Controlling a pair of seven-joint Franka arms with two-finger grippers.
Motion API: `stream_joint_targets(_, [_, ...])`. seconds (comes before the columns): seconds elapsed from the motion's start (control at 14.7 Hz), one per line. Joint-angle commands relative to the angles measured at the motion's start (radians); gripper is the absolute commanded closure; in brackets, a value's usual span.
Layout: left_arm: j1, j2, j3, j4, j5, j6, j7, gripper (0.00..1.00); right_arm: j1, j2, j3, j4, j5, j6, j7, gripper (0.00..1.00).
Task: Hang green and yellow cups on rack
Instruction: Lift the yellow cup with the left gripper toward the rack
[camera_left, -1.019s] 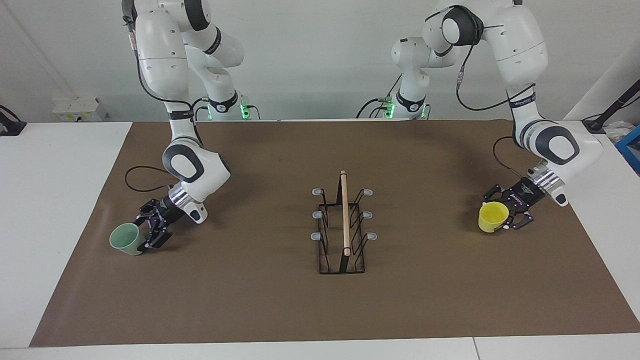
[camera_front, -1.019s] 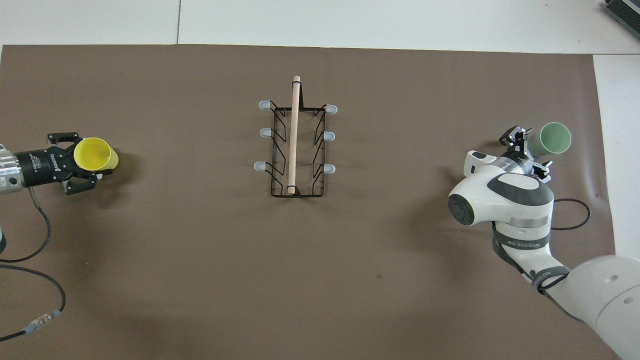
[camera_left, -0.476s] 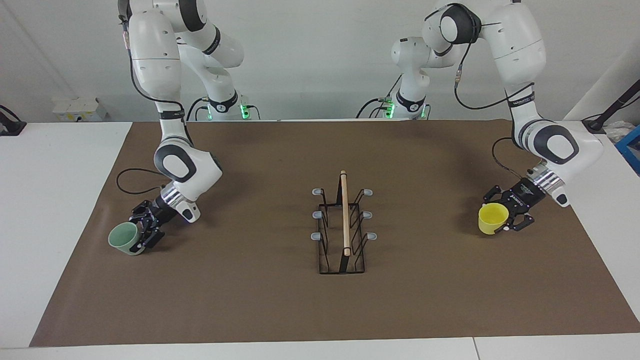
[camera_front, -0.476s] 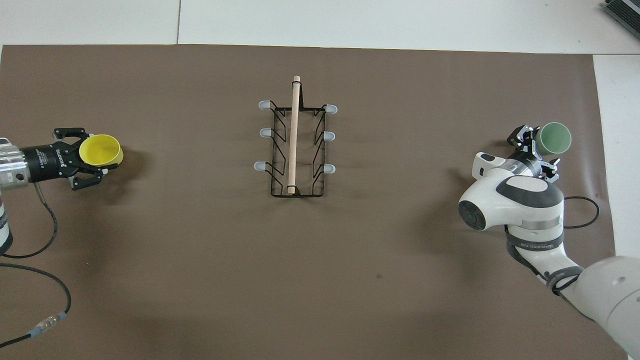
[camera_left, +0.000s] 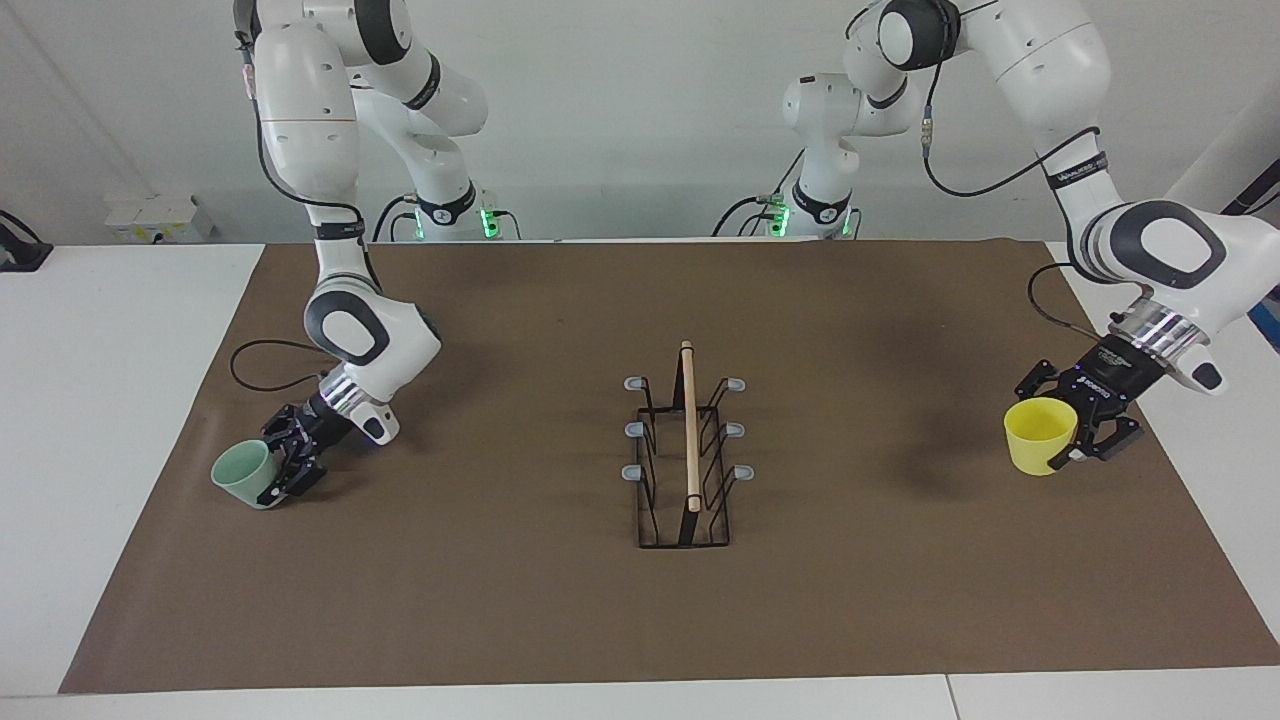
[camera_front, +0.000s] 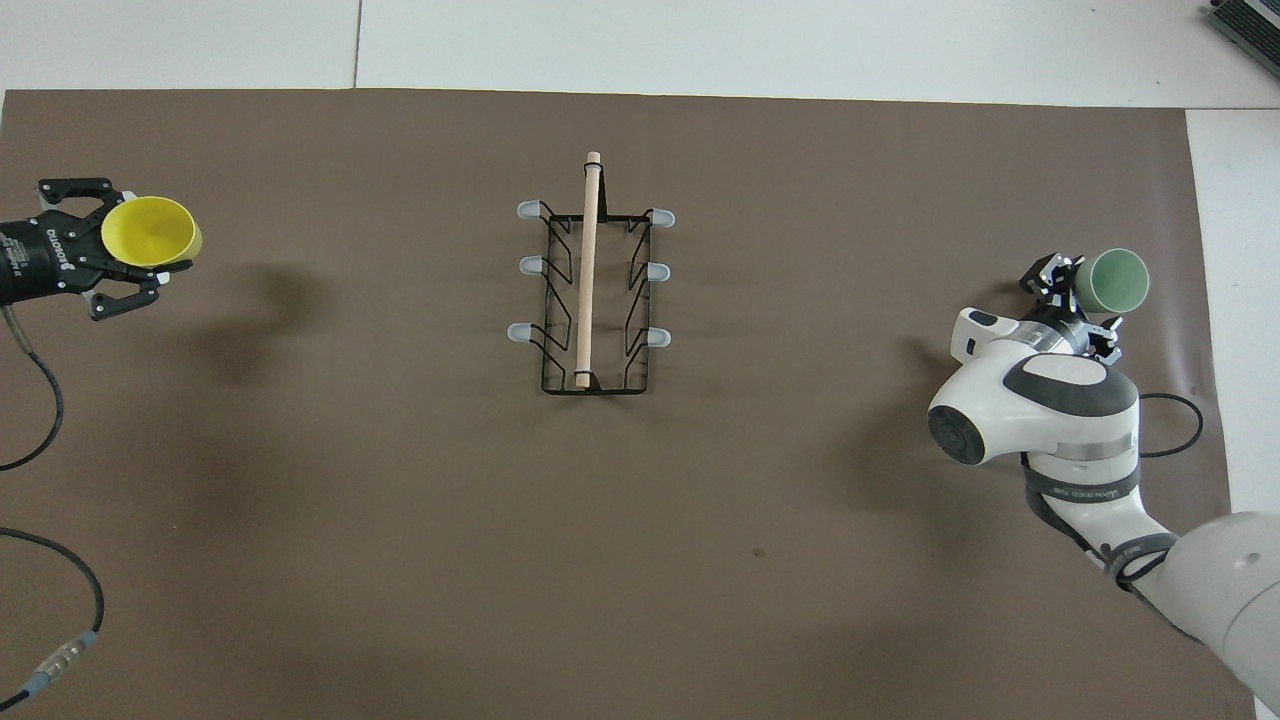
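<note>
The yellow cup (camera_left: 1038, 435) (camera_front: 150, 232) hangs above the mat at the left arm's end of the table, with my left gripper (camera_left: 1068, 440) (camera_front: 128, 245) shut on its wall and its shadow lying apart on the mat. Low at the mat, at the right arm's end, the pale green cup (camera_left: 240, 475) (camera_front: 1117, 280) is tilted, and my right gripper (camera_left: 278, 472) (camera_front: 1076, 285) is closing on its rim. The rack (camera_left: 690, 430) (camera_front: 590, 290), black wire with a wooden rod and grey-tipped prongs, stands mid-table with nothing on its prongs.
A brown mat (camera_left: 500, 600) covers most of the white table. The left arm's black cable (camera_front: 30, 420) and the right arm's black cable (camera_left: 260, 350) loop over the mat near each arm.
The left gripper has lifted the yellow cup and carried it toward the left arm's end of the table. The right gripper has begun to close on the green cup, which shifted slightly outward.
</note>
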Motion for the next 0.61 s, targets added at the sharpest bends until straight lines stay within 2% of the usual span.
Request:
stream_joint_targets(0.0, [-0.009, -0.075, -0.023, -0.004, 0.094, 0.031, -0.013, 1.0, -0.021, 0.001, 0.007, -0.005, -0.038, 0.019, 0.024, 0.64])
stream_joint_targets(0.27, [-0.009, -0.138, -0.107, 0.027, 0.275, 0.029, -0.034, 1.0, -0.016, 0.001, 0.008, -0.002, -0.036, 0.006, 0.015, 0.76])
stream_joint_targets(0.41, [-0.009, -0.167, -0.168, 0.03, 0.396, 0.035, -0.054, 1.0, -0.018, -0.017, 0.01, 0.002, -0.014, 0.019, -0.014, 0.76])
stream_joint_targets(0.54, [-0.004, -0.202, -0.249, 0.029, 0.542, 0.072, -0.056, 1.0, -0.024, -0.045, 0.008, 0.006, 0.107, 0.114, -0.081, 0.76])
